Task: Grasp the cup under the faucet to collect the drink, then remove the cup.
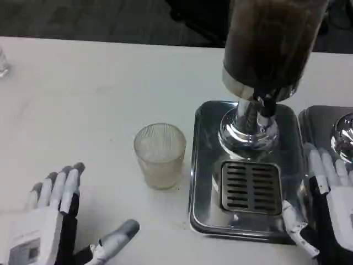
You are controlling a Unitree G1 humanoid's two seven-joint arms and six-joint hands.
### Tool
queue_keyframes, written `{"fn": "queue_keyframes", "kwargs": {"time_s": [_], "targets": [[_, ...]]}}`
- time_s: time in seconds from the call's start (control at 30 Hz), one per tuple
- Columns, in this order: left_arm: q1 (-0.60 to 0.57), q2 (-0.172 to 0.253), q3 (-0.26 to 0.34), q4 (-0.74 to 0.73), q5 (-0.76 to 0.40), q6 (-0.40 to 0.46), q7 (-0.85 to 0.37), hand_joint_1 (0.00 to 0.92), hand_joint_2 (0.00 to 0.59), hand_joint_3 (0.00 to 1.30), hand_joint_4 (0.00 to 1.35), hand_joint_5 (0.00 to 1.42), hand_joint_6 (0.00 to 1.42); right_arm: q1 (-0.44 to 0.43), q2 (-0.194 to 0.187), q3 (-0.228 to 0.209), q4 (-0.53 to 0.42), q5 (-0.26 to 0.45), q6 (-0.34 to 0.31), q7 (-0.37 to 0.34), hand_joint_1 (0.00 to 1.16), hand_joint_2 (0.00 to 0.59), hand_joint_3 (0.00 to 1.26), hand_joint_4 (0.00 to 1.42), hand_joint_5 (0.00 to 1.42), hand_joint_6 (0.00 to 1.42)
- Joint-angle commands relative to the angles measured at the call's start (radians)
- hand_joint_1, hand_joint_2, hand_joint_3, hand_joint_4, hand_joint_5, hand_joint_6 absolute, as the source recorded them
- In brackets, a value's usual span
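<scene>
The cup stands upright on the table, just far-right of the open, empty left hand, which is nearer; the right hand, also open, hovers beside the dispenser tray.

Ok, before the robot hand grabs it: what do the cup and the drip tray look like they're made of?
The cup looks like clear ribbed glass or hard plastic: see-through, with fine vertical ridges; which one I cannot tell. The drip tray looks like polished metal, likely stainless steel: mirror-like reflections, with a slotted grate set in it.
</scene>
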Motion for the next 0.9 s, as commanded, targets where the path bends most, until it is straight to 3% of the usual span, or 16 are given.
{"fn": "queue_keyframes", "kwargs": {"time_s": [0.03, 0.33, 0.6, 0.73, 0.9], "targets": [[-0.004, 0.006, -0.011, 0.012, 0.005, -0.014, 0.004, 0.0, 0.104, 0.0, 0.0, 0.0, 0.0, -0.003, -0.003, 0.0, -0.002, 0.004, -0.013, 0.006, 0.22, 0.544, 0.0, 0.0, 0.0, 0.0], [-0.021, 0.004, -0.014, 0.007, 0.001, -0.015, -0.002, 0.0, 0.104, 0.0, 0.0, 0.0, 0.0, -0.005, -0.001, -0.004, 0.0, 0.011, -0.013, 0.018, 0.22, 0.542, 0.0, 0.0, 0.0, 0.0], [-0.071, 0.007, 0.066, 0.008, -0.104, -0.069, 0.014, 0.0, 0.095, 0.0, 0.0, 0.0, 0.0, 0.006, 0.016, 0.007, -0.025, -0.015, 0.017, 0.023, 0.21, 0.542, 0.0, 0.0, 0.0, 0.0], [-0.134, 0.018, 0.098, 0.056, -0.131, -0.091, 0.016, 0.0, 0.091, 0.0, 0.0, 0.0, 0.0, 0.025, 0.029, 0.006, -0.04, -0.025, 0.032, 0.017, 0.21, 0.542, 0.0, 0.0, 0.0, 0.0], [-0.268, 0.05, 0.1, 0.219, -0.177, -0.147, -0.003, 0.0, 0.075, 0.0, 0.0, 0.0, 0.0, 0.037, 0.056, 0.012, -0.041, -0.032, 0.047, 0.004, 0.21, 0.542, 0.0, 0.0, 0.0, 0.0]]}}
